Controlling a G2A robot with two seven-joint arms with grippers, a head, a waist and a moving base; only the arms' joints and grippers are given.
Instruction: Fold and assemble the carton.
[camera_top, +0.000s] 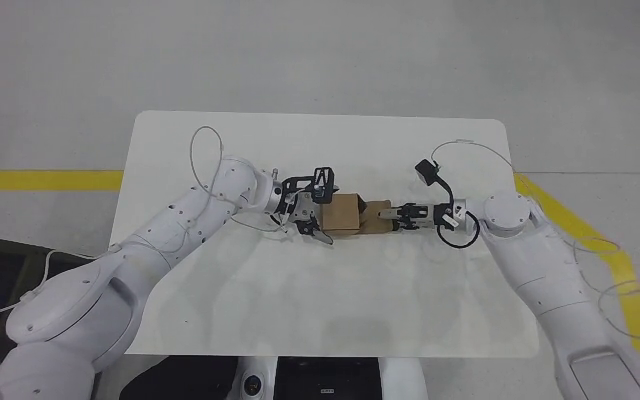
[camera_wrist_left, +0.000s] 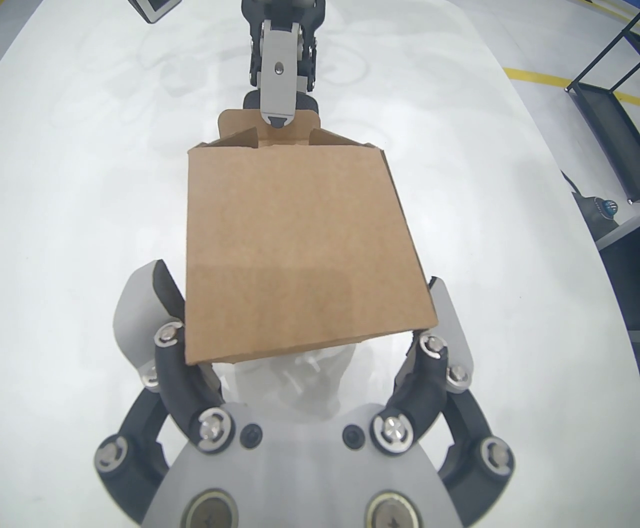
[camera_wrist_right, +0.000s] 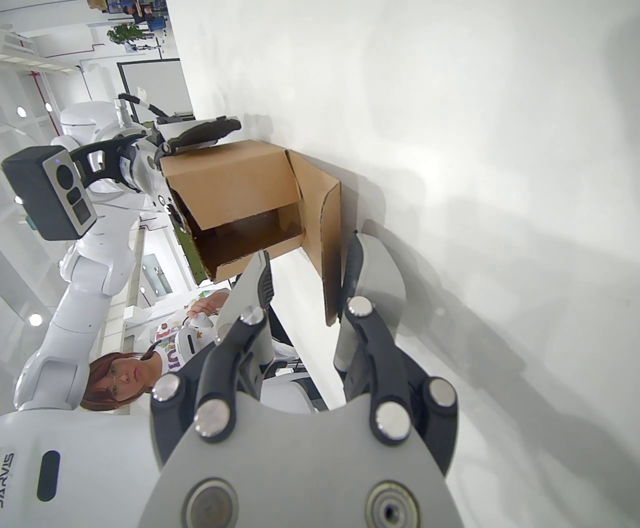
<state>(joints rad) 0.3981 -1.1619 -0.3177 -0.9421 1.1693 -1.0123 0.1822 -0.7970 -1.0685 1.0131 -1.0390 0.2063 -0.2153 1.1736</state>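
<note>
Left gripper (camera_wrist_left: 297, 277) is clamped across one end of the brown carton (camera_top: 345, 212), with a padded finger (camera_wrist_left: 167, 295) pressed against each side wall. At the opposite end the right gripper (camera_wrist_right: 307, 252) faces it with its fingers (camera_wrist_right: 372, 280) parted. The carton's open end flap (camera_wrist_right: 327, 235) stands in the gap between them, close against one finger. That end of the carton gapes open, dark and hollow inside. The carton is near the middle of the white table (camera_top: 300, 300), between the two arms. Whether it rests on the tabletop or hangs just off it, I can't quite make out. Around the table is a pale grey floor (camera_top: 300, 60) crossed by a yellow line (camera_top: 60, 180), and a dark metal rack (camera_wrist_left: 607, 95) stands off past one table edge.
</note>
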